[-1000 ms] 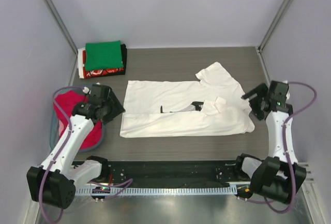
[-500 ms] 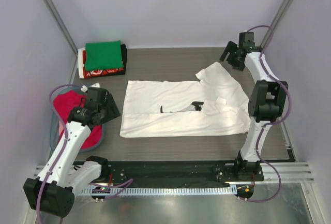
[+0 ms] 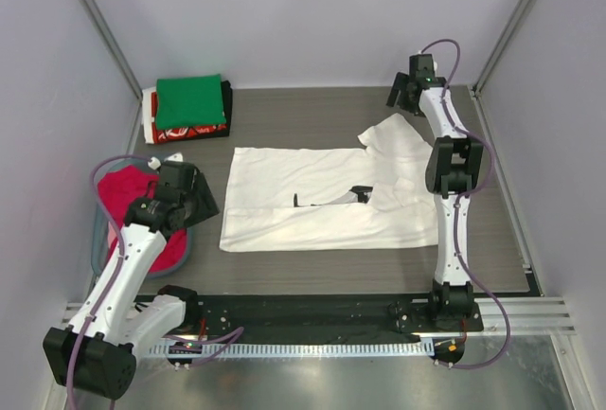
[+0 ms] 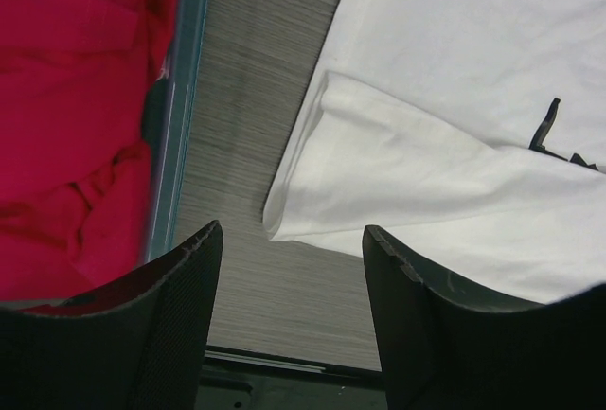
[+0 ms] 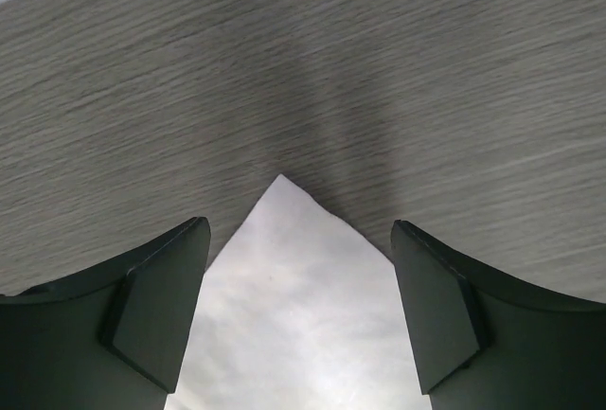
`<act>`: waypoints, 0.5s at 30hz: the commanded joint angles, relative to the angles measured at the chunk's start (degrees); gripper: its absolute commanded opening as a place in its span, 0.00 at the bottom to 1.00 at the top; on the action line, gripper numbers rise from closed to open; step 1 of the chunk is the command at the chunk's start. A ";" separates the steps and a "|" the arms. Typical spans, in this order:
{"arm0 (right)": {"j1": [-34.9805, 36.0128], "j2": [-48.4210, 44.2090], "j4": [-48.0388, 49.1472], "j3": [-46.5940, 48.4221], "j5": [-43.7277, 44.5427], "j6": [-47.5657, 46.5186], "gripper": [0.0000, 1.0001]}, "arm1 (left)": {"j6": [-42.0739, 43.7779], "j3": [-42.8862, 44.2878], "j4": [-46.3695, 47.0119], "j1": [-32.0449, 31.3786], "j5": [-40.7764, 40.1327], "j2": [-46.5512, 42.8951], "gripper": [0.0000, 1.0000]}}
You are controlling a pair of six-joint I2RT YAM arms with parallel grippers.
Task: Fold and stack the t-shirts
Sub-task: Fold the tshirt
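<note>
A white t-shirt (image 3: 322, 202) with small black print lies half folded mid-table. Its far sleeve points to the back right. My right gripper (image 3: 396, 98) hangs open just beyond that sleeve tip. In the right wrist view the sleeve corner (image 5: 294, 315) lies between the open fingers of the gripper (image 5: 298, 225), untouched. My left gripper (image 3: 197, 192) is open and empty, between the tub and the shirt's left edge. The left wrist view shows this gripper (image 4: 292, 230) over bare table, near the shirt's corner (image 4: 426, 173). A red/pink tee (image 3: 128, 206) lies in the tub.
A folded stack stands at the back left, with a green tee (image 3: 189, 99) on top of black and red-and-white ones (image 3: 189, 133). The grey-blue tub (image 3: 98, 240) sits at the left edge, and its rim (image 4: 180, 98) shows in the left wrist view. Walls close in the table.
My right arm has swung from the shirt's right side to the back, over the far sleeve tip. My left gripper has drawn back a little toward the tub.
</note>
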 commanded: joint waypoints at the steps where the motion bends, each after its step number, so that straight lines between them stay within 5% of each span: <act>1: 1.51 2.82 -0.95 4.73 3.12 -2.42 0.83 | 0.46 -0.23 2.12 -0.05 -0.65 -0.41 0.62; 10: 3.70 7.48 0.20 6.75 6.63 -4.80 0.71 | 0.28 -0.06 1.95 0.03 -1.27 -0.23 0.61; 15: 4.23 6.78 0.28 2.55 7.78 -4.89 0.30 | 0.28 -0.15 1.95 -0.05 -1.36 0.20 0.61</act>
